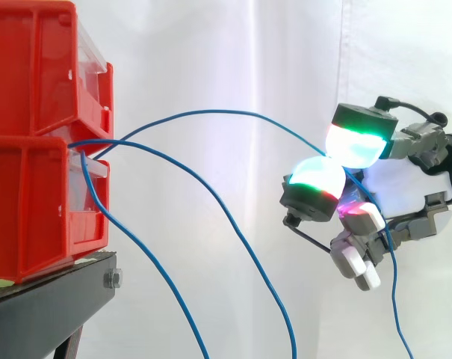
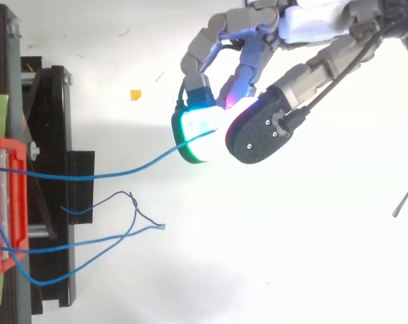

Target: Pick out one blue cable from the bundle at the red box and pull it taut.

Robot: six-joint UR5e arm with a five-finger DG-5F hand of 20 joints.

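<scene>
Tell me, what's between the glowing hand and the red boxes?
The pinched strand of blue cable arcs from the red boxes to the hand; two loose strands sag below it. Nothing else, in the side view.

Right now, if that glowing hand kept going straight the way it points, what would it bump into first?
Probably the stacked red bins, near where the two meet. The hand pinches one blue cable; the other blue cables seem off to one side, though depth is unclear.

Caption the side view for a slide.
Hand pinches a blue cable arching slack from the red bins; two others hang loose.
</scene>
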